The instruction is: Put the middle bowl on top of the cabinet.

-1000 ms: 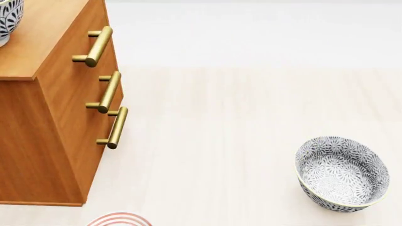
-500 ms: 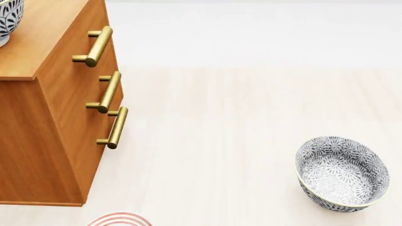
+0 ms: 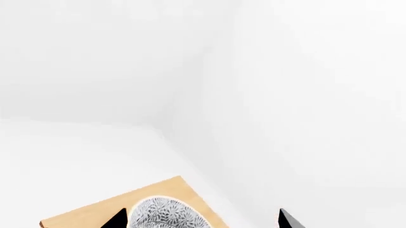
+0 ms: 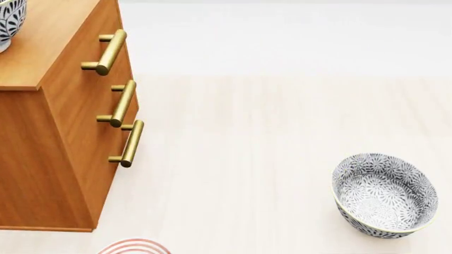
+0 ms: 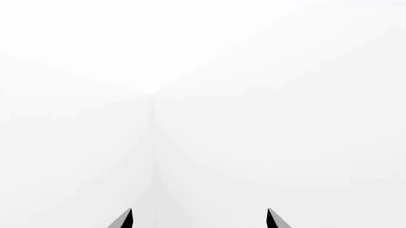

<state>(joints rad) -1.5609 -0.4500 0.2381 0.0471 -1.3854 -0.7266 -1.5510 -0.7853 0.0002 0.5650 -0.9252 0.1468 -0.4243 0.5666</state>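
The middle bowl, grey-and-white floral, stands on the light wood top of the cabinet, cut off by the head view's upper left corner. In the left wrist view the same bowl rests upright on the cabinet top. My left gripper is open above it, its dark fingertips wide apart and clear of the rim. My right gripper is open too, facing bare white walls with nothing between its fingertips. Neither arm shows in the head view.
A look-alike floral bowl sits on the pale tabletop at the right. The edge of a white plate with red rings shows at the bottom, in front of the cabinet. Three brass handles jut from the cabinet's front.
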